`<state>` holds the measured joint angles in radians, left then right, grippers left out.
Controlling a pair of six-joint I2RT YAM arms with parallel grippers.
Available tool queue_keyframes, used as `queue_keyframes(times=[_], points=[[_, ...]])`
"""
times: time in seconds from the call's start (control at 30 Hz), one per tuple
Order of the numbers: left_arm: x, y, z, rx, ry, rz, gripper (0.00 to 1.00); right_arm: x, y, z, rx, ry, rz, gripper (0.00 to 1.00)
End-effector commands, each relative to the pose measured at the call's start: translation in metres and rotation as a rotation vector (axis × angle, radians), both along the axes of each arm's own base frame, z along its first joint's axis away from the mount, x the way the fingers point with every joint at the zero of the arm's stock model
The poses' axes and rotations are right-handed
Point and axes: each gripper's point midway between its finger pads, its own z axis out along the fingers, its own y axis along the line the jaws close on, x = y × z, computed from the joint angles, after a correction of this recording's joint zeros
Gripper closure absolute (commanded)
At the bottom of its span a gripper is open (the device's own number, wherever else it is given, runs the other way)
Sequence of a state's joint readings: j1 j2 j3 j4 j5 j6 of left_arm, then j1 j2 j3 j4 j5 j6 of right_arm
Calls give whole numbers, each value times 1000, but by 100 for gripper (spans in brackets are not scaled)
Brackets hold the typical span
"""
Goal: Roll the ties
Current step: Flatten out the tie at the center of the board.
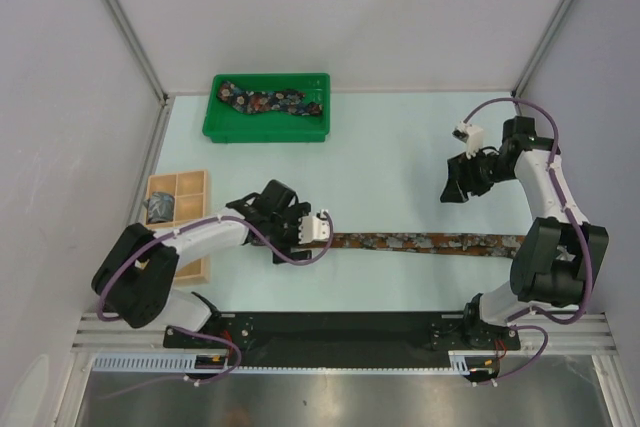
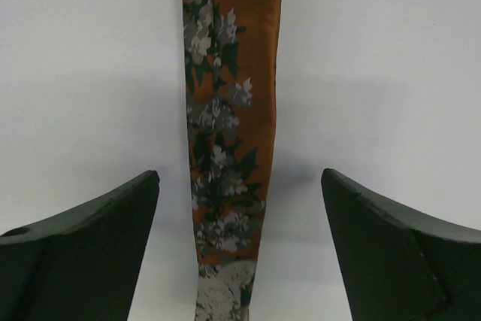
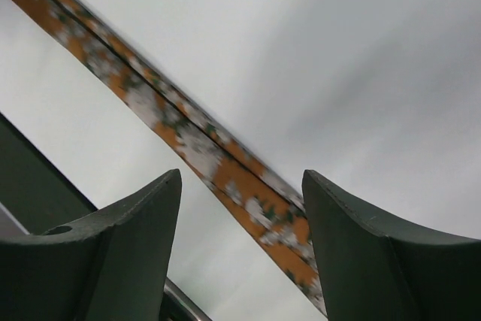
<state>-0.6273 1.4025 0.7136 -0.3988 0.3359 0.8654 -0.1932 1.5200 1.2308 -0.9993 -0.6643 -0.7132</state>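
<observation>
A rust-brown floral tie (image 1: 430,243) lies flat in a long strip across the near part of the table. My left gripper (image 1: 310,239) hovers over its left end, open, and the tie (image 2: 229,140) runs on the table between the spread fingers (image 2: 90,246) without touching them. My right gripper (image 1: 452,187) hangs open above the table, behind the tie's right half, with nothing in it; the tie (image 3: 225,163) passes diagonally below it. A dark navy floral tie (image 1: 272,102) lies in the green tray (image 1: 215,127). A grey-blue tie (image 1: 160,208) sits in a compartment of the wooden box.
The green tray stands at the back left. The tan wooden compartment box (image 1: 190,187) stands at the left edge, just beside the left arm. Grey walls enclose the table on three sides. A black rail (image 1: 340,327) carries both arm bases along the near edge.
</observation>
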Motion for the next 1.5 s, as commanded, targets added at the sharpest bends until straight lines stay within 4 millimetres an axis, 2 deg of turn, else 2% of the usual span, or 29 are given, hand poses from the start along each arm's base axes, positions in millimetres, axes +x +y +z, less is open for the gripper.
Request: queue_keyframes(times=[0.0,0.03,0.07,0.2,0.23,0.4,0.5,0.53,0.57,0.6,0.63,0.67,0.7,0.77,0.8,0.83,0.9,0.93,0.97,1.0,1.1,1.13,1.2,1.23,1.3,1.33,1.37,1.43,1.47], points=[[26,-31,7,-23,-84,-37,11,14,32,41,168,-70,-51,29],[25,-35,5,-20,-72,-44,16,12,38,41,187,-66,-49,30],[28,-40,8,-28,-71,-45,17,7,43,39,219,-37,-61,29],[28,-48,-2,-16,-30,-52,21,3,58,33,258,-22,-63,29],[27,-48,-4,-12,-24,-55,25,0,63,32,262,-17,-53,29],[22,-44,-10,6,-6,-56,47,-11,80,18,287,40,-41,29],[17,-40,-11,7,-1,-52,52,-15,96,15,310,61,-31,29],[15,-39,-11,6,3,-52,50,-14,97,14,315,64,-39,29],[16,-40,-2,-11,-14,-51,44,-18,114,15,319,60,12,29],[15,-37,2,-18,-12,-41,34,-19,121,14,327,75,8,30],[15,-37,8,-34,-17,-39,29,-22,127,12,329,90,12,31],[15,-35,23,-69,-43,-33,26,-19,134,13,337,71,21,31],[16,-24,26,-69,-32,-8,23,-23,148,12,341,76,51,32],[15,-11,34,-75,-48,-16,22,-19,164,10,362,80,37,35],[15,4,41,-72,-54,11,21,-26,181,10,364,87,76,37],[15,14,42,-59,-65,0,21,-25,188,7,353,88,67,41],[12,39,40,-34,-64,33,20,-21,203,1,343,79,80,48],[10,48,35,-16,-71,21,20,-26,216,2,353,90,106,51],[10,55,34,-8,-75,25,20,-21,226,6,382,89,93,54],[11,66,32,-2,-72,51,19,-19,233,-1,391,119,90,60],[14,84,29,5,-82,69,18,-20,270,6,463,161,105,67],[14,86,29,-6,-85,62,17,-20,279,-6,467,202,101,68],[18,93,28,-17,-82,81,16,-25,309,1,515,241,124,73],[18,92,29,-32,-85,61,16,-23,320,-13,517,278,123,74],[18,95,28,-39,-85,55,17,-34,348,-14,551,346,144,77],[18,94,28,-45,-91,37,17,-33,361,-8,571,353,156,78],[16,93,27,-50,-91,23,17,-32,371,-21,568,388,149,79],[14,92,25,-54,-96,-2,17,-35,391,-17,601,428,154,83],[14,91,24,-60,-94,-9,17,-35,396,-31,589,460,141,83]])
